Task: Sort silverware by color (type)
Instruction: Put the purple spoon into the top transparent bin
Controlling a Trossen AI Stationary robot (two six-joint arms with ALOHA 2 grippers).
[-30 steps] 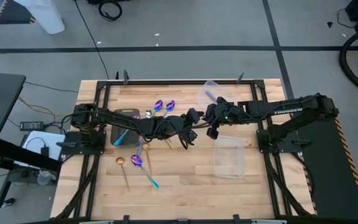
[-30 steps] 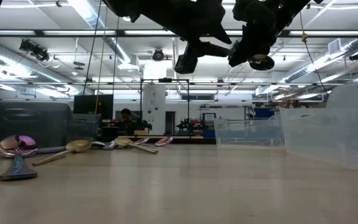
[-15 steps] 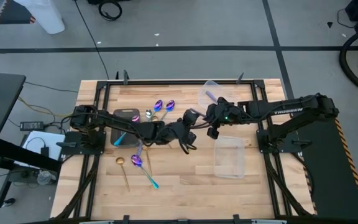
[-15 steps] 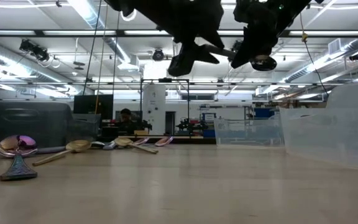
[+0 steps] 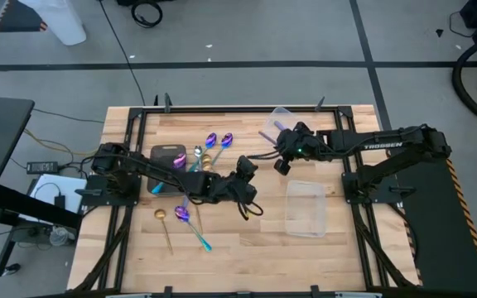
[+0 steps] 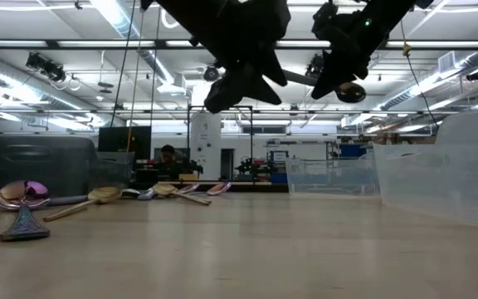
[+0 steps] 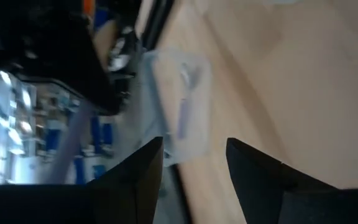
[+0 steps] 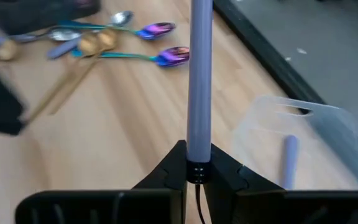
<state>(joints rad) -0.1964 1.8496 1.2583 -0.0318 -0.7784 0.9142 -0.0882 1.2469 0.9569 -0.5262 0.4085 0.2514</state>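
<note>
Where the right end effector [image 8: 197, 163] pinches it by the end, a lilac-handled spoon [image 8: 199, 74] stands out from between the closed fingers, held in the air beside the open clear container [image 5: 281, 121] at the far edge of the table [image 5: 238, 248]. That container already holds another lilac-handled spoon [image 8: 289, 160]. Toward the table's middle from the container, two iridescent purple-blue spoons [image 5: 219, 140] lie side by side, with a gold spoon [image 5: 208, 157] and a small silver bowl [image 5: 197, 151] just beyond them, next to the dark grey tray [image 5: 169, 154]. A teal handle [image 5: 161, 182] sticks out from the tray's near side. Farther from the container again, toward the near edge, a second gold spoon [image 5: 164, 225] lies beside an iridescent spoon with a teal handle [image 5: 192, 226].

The left end effector [image 5: 243, 170] hovers above the table's middle, between the spoon cluster and a second clear container [image 5: 307, 209] that sits nearer the front than the first; its fingers [image 7: 253, 174] are spread apart with nothing between them. In the low view both arms hang dark above the table, with the spoons [image 6: 25, 195] off to one side.
</note>
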